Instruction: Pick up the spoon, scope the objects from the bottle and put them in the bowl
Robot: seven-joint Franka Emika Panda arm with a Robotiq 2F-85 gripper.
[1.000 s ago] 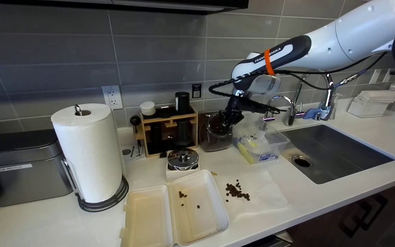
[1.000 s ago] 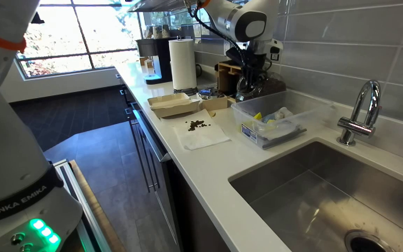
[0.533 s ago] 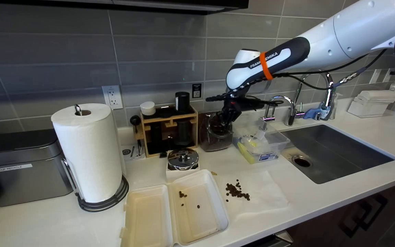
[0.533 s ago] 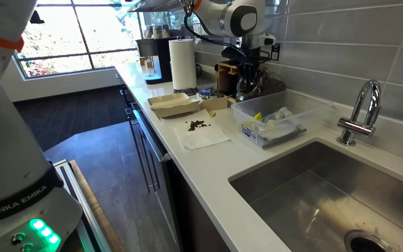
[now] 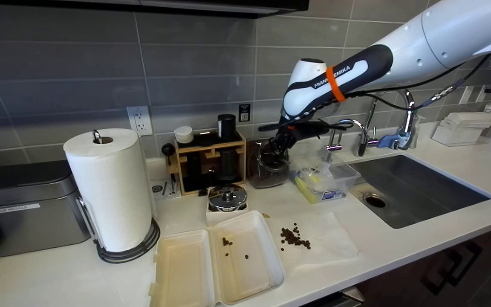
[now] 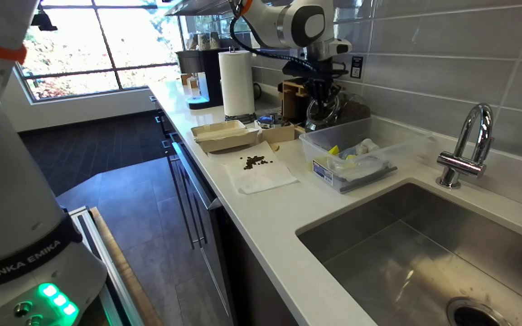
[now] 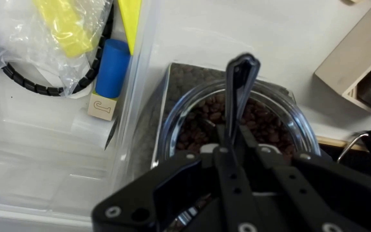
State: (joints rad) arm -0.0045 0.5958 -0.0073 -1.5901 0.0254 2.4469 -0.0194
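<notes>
My gripper (image 7: 233, 133) is shut on the spoon (image 7: 242, 75), whose dark, shiny handle end sticks out past the fingertips in the wrist view. The spoon's scoop end is hidden. Below lies the round glass mouth of the bottle (image 7: 180, 75), with brown beans (image 7: 266, 120), the objects, inside. In both exterior views the gripper (image 5: 278, 147) is at the mouth of the bottle (image 5: 267, 178), against the back wall. The bowl (image 5: 245, 279), a white hinged dish, stands on the counter nearer the front edge, with several beans (image 5: 226, 241) in its right half.
A clear plastic bin (image 5: 342, 177) stands right beside the bottle, a wooden rack (image 5: 211, 147) on its opposite side. A chrome-lidded pot (image 5: 227, 197) sits in front of the rack. Spilled beans (image 5: 293, 237) lie on a white paper sheet (image 5: 330, 247). The sink (image 5: 420, 187) is farther right.
The forearm and wrist have shifted, and the hand has swung to a different tilt over the bottle. The gripper remains at the bottle's mouth. The dish and the spilled beans look unchanged.
</notes>
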